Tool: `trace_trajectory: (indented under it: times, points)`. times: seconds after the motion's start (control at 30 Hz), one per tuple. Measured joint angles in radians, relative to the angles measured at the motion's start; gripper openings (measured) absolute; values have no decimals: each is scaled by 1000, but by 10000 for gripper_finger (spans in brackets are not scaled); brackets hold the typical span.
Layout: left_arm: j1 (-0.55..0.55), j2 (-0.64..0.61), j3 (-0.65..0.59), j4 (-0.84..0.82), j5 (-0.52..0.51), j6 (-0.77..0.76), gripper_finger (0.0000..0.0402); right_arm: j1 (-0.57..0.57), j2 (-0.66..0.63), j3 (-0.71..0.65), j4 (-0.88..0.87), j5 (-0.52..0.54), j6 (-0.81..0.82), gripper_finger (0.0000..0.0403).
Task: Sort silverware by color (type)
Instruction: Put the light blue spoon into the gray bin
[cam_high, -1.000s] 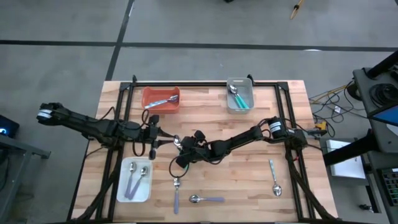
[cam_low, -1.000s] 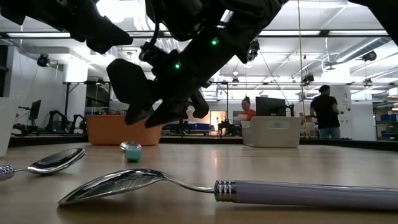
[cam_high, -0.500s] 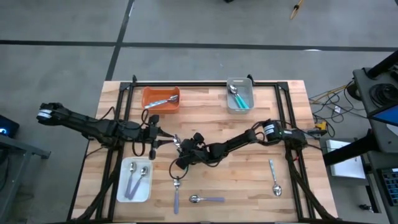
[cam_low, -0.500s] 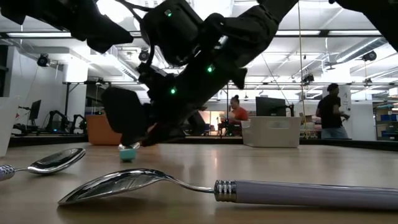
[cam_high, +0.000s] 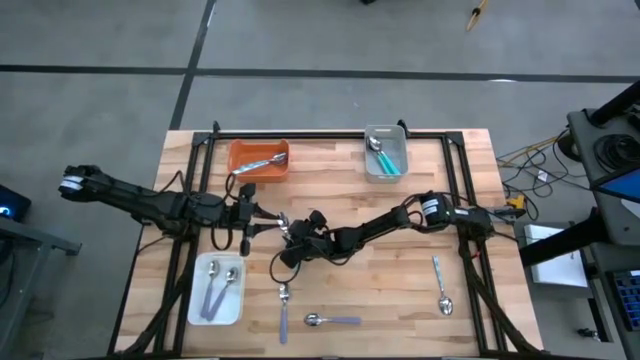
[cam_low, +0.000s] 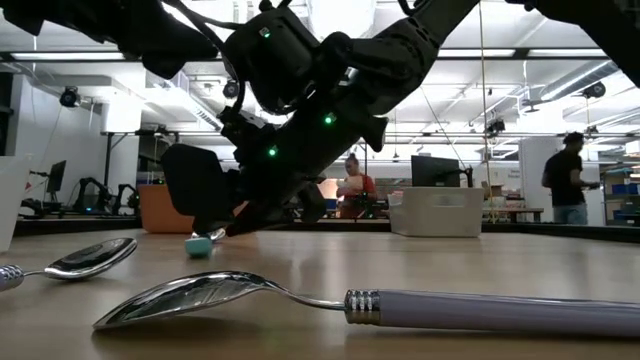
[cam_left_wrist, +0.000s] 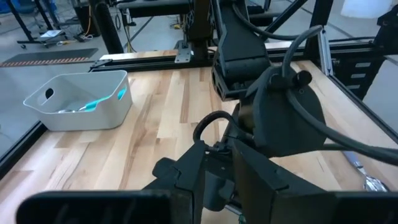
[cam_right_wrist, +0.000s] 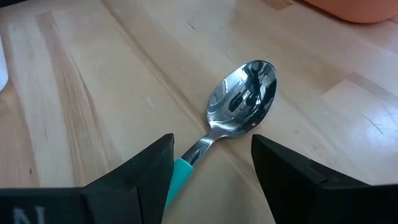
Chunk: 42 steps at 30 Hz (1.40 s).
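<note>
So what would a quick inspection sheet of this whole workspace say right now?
Surface: wooden table, black frame rails on it.
Job's things: teal spoon lying flat between the right gripper's fingers; two spoons in the white tray; one in the orange tray; teal ones in the grey tray; three loose spoons near the front edge.
Clutter: nothing seen.
Grippers: right gripper open, low astride the teal handle; left gripper close beside it.
Cables: bundle off the table's right edge.
Surroundings: people at desks far behind.
</note>
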Motion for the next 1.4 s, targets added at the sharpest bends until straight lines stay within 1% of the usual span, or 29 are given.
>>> trace_trajectory:
  times: [0.23, 0.47, 0.63, 0.7, 0.8, 0.93, 1.0, 1.07, 1.2, 1.4]
  points:
    - [0, -8, 13, 1, 0, -16, 63, 0, 6, -1, -4, -5, -2, 207]
    - [0, -73, 13, -76, 0, -48, 63, -1, 6, -2, -4, -8, -2, 207]
    - [0, -103, 6, -90, 0, -66, 63, -6, -5, -4, 0, -10, 1, 207]
    - [0, -106, 1, -90, 0, -66, 63, -13, -9, -4, -7, -27, -6, 207]
    - [0, -106, -1, -90, 1, -66, 63, -30, -12, -1, -58, -84, -25, 207]
    - [0, -106, -1, -91, 1, -66, 63, -39, -20, -1, -213, -89, -26, 207]
    - [0, -106, -2, -91, 1, -65, 63, -37, -35, 5, -248, -76, -40, 206]
    - [0, -106, -2, -92, 1, -65, 63, -37, -56, 1, -297, -86, -69, 206]
    - [0, -104, -2, -94, 1, -65, 63, -39, -86, 1, -299, -91, -85, 204]
    - [0, -105, -2, -94, 1, -65, 63, -40, -96, 0, -308, -118, -100, 174]
